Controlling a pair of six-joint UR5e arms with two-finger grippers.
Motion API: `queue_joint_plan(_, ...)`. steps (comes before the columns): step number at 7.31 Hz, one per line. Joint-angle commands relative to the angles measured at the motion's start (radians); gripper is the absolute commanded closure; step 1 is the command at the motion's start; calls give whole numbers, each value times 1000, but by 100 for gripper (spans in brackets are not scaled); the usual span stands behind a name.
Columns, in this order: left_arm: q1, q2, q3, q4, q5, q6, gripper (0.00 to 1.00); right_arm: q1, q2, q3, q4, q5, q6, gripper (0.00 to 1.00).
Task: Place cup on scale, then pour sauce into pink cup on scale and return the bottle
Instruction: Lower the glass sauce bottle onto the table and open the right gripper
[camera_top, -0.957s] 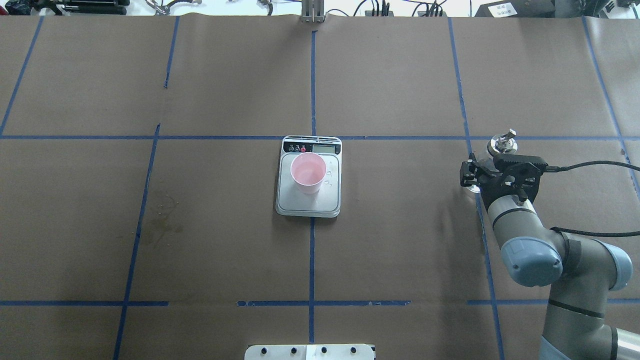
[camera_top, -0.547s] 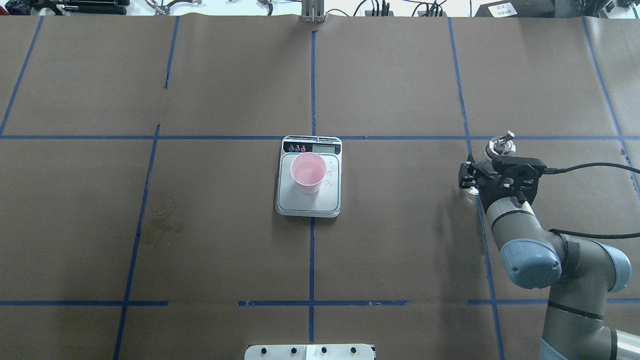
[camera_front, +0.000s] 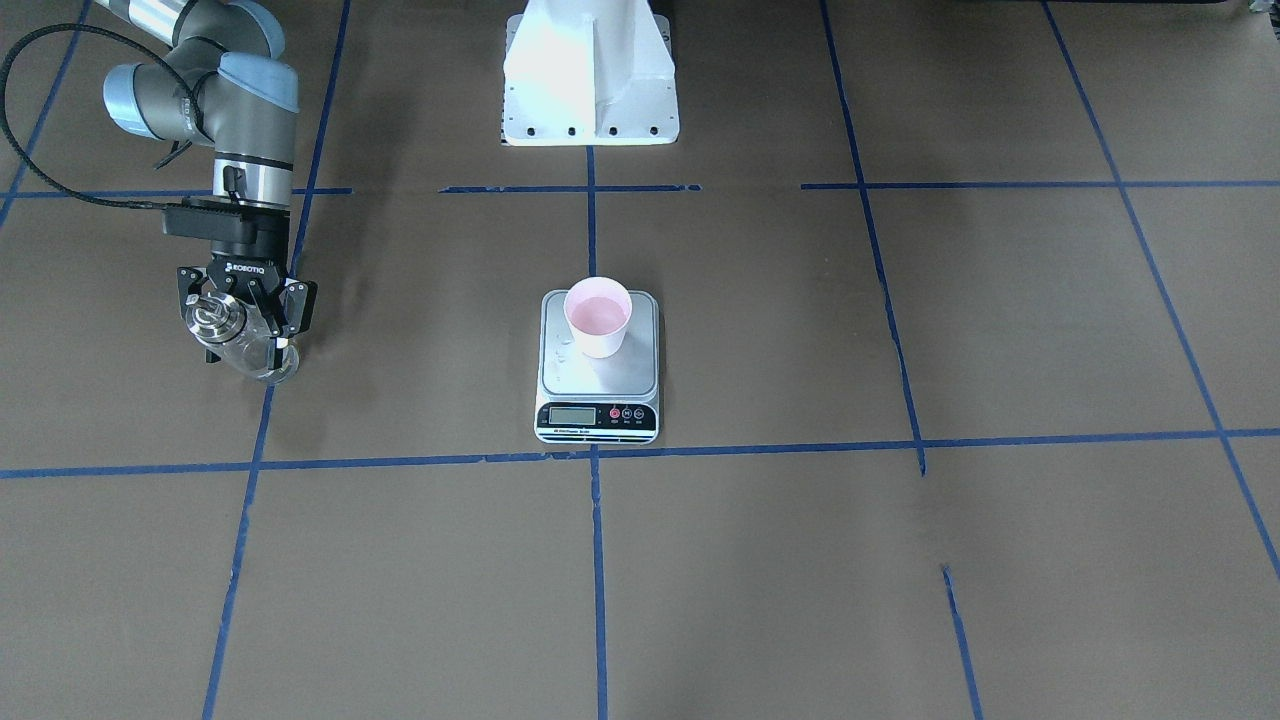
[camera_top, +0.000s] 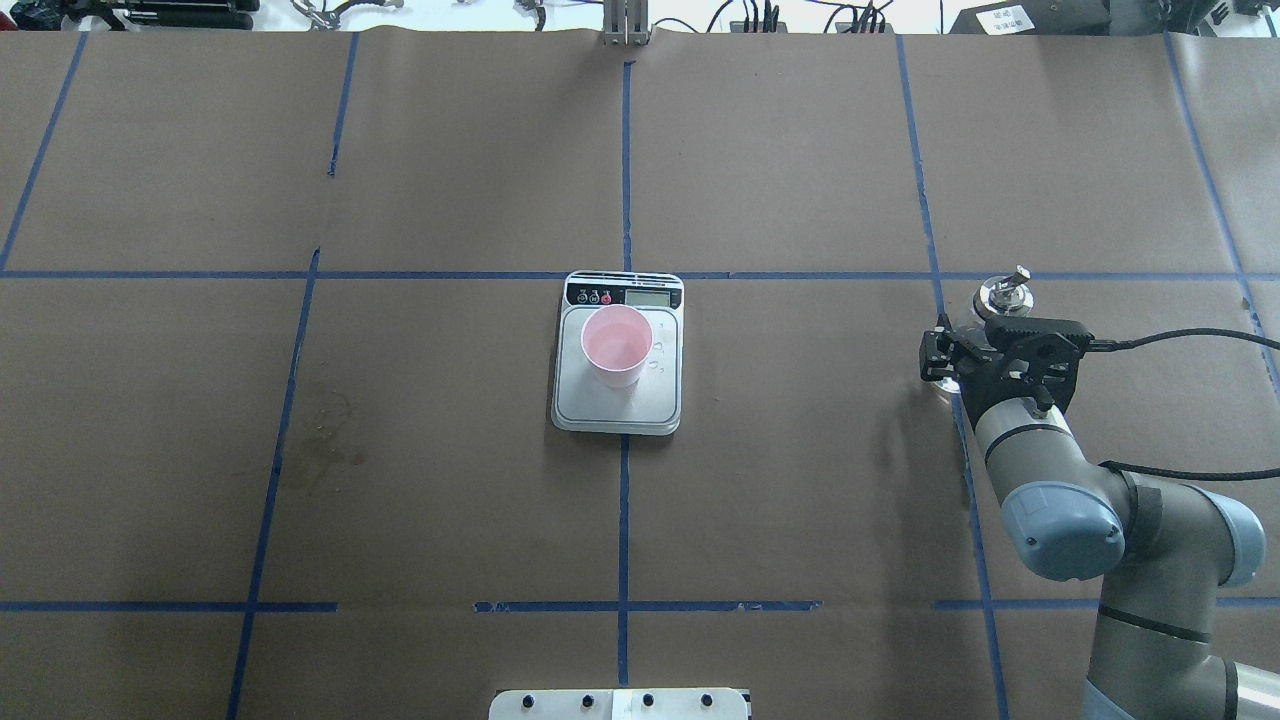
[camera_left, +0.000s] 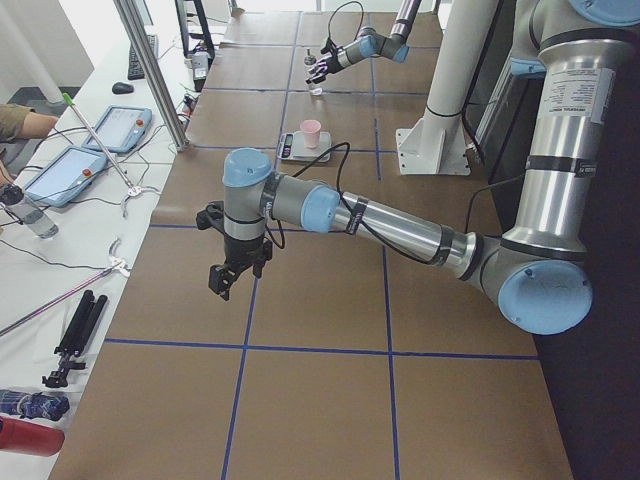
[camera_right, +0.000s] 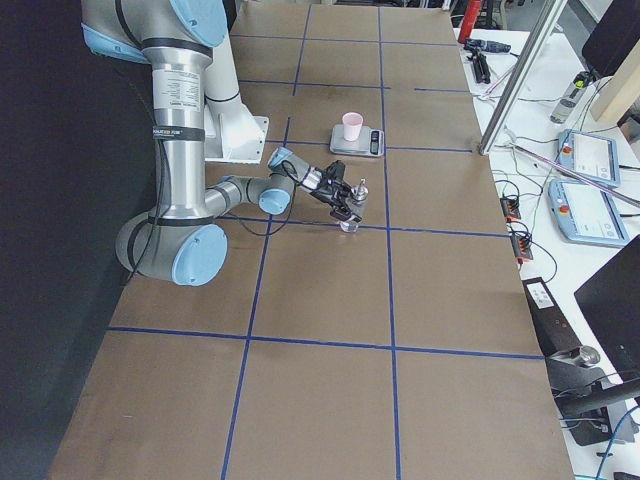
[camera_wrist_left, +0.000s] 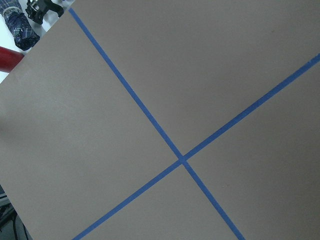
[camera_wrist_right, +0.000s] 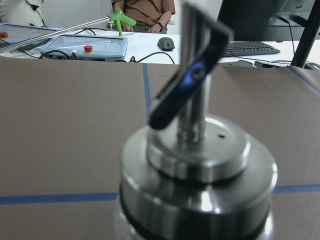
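The pale pink cup (camera_top: 617, 343) stands upright on the silver scale (camera_top: 616, 412) at mid-table, also in the front view, cup (camera_front: 597, 315) on scale (camera_front: 598, 388). A few drops lie on the platform beside the cup. My right gripper (camera_top: 975, 342) is shut on the clear glass bottle (camera_top: 1003, 292), upright at the table's right side. In the front view the gripper (camera_front: 243, 322) clasps the bottle (camera_front: 255, 357) low over the paper. The metal spout fills the right wrist view (camera_wrist_right: 197, 165). My left gripper (camera_left: 228, 280) hangs over the table's left end; it is open.
Brown paper with blue tape lines (camera_top: 624, 170) covers the table. A damp stain (camera_top: 325, 440) lies left of the scale. The white robot base (camera_front: 590, 70) stands at the near edge. Tablets and cables (camera_right: 590, 200) lie beyond the far edge.
My right gripper has sunk a little with the bottle, still shut on it. The cup and scale have not moved.
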Motion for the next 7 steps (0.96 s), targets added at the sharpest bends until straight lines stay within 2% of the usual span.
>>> queue_joint_plan(1, 0, 0, 0, 0, 0, 0, 0, 0, -1, 2, 0, 0, 0, 59)
queue_joint_plan(2, -5, -2, 0, 0, 0, 0, 0, 0, -1, 2, 0, 0, 1, 53)
queue_joint_plan(3, -6, -2, -2, 0, 0, 0, 0, -2, -1, 2, 0, 0, 1, 42)
queue_joint_plan(7, -6, -2, -2, 0, 0, 0, 0, -4, -1, 1, 0, 0, 1, 32)
